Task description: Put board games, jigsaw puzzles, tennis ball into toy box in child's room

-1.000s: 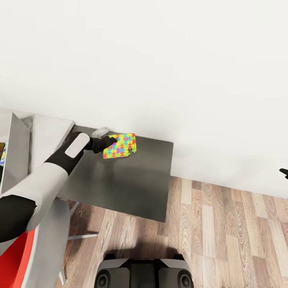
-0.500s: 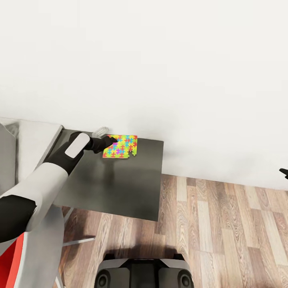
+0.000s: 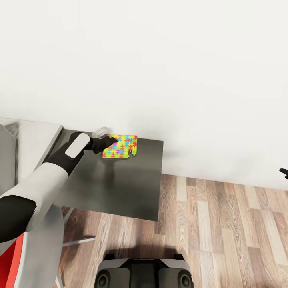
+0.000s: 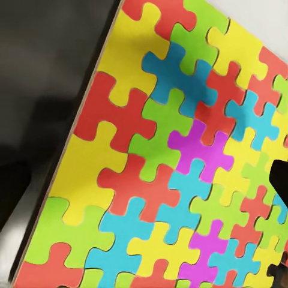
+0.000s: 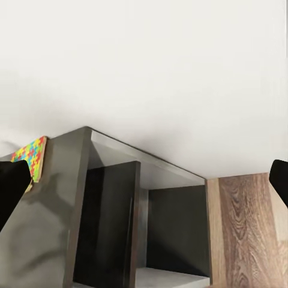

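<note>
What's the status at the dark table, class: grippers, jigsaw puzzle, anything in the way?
Left gripper at jigsaw puzzle's edge, grip unclear. Right gripper off to the side, idle. Puzzle flat on dark table. Small clear object behind gripper.

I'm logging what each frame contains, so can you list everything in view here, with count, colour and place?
jigsaw puzzle: one, multicoloured, flat at the far edge of the table top, by the wall.
table: one, dark grey, against the wall; the right wrist view shows open shelf compartments in its side.
small clear object: one, pale, at the table's far edge beside the puzzle; too small to identify.
wall: white, behind the table.
floor: wood planks, brown.
red and grey furniture: at the left edge, partly seen.
left gripper: black, at the puzzle's far-left edge.
right gripper: black tip at the right edge.
robot base: dark, at the bottom.
</note>
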